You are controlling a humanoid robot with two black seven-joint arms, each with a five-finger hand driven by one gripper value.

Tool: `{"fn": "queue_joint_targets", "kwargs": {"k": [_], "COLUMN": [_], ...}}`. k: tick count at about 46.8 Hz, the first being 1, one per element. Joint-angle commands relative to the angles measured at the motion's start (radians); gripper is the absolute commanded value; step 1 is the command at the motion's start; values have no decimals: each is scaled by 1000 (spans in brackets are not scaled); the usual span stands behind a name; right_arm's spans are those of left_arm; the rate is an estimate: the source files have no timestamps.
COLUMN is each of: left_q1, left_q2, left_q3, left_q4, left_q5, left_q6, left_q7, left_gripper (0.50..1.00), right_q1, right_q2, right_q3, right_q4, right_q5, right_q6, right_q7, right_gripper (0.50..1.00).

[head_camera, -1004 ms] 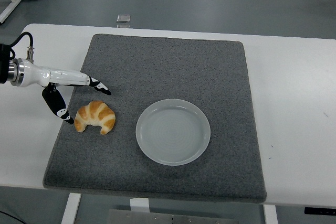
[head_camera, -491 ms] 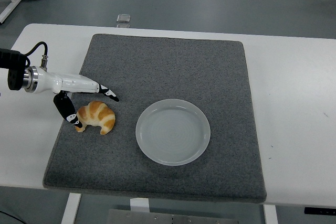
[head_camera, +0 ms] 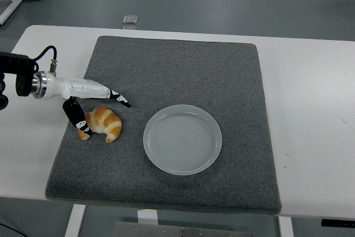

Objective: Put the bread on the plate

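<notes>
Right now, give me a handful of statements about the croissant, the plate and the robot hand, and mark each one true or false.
1. The croissant lies on the grey mat, left of the plate. True.
2. The plate already holds the croissant. False: it holds nothing.
3. The left robot hand is at the croissant, one finger above it and one at its left end. True.
4. The croissant is lifted clear of the mat. False: it rests on the mat.
5. The right robot hand hovers over the plate. False: no right hand is in view.
</notes>
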State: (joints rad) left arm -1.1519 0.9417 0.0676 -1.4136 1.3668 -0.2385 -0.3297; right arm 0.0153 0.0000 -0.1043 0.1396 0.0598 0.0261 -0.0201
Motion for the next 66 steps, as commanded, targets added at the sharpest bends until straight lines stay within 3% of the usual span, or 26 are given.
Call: {"fn": "queue_joint_targets", "kwargs": {"k": [1, 24, 31, 40, 46, 57, 66], "left_q1": [20, 29, 26, 20, 17, 14, 12], "left_q2": [-14, -29, -29, -29, -31, -31, -32], "left_q3": [1, 1, 3, 3, 3, -5, -9], "left_q4": [1, 5, 5, 5, 5, 8, 18], "left_q5": [2, 41, 54, 71, 77, 115, 117], "left_q6": [14, 25, 24, 24, 24, 25, 27], "left_q7": [0, 0, 0, 0, 0, 0, 0], "left_gripper": [1000, 999, 966, 885, 804, 500, 500], "right_q1": [0, 0, 0, 0, 0, 0, 0], "right_q2": [0, 0, 0, 0, 0, 0, 0], "right_q3": [0, 0, 0, 0, 0, 0, 0], "right_q4": [0, 0, 0, 0, 0, 0, 0], "right_q5": [0, 0, 0, 0, 0, 0, 0], "right_q6": [0, 0, 0, 0, 0, 0, 0], "right_q7": [0, 0, 0, 0, 0, 0, 0], "right_gripper": [952, 952, 952, 952, 952, 952, 952]}}
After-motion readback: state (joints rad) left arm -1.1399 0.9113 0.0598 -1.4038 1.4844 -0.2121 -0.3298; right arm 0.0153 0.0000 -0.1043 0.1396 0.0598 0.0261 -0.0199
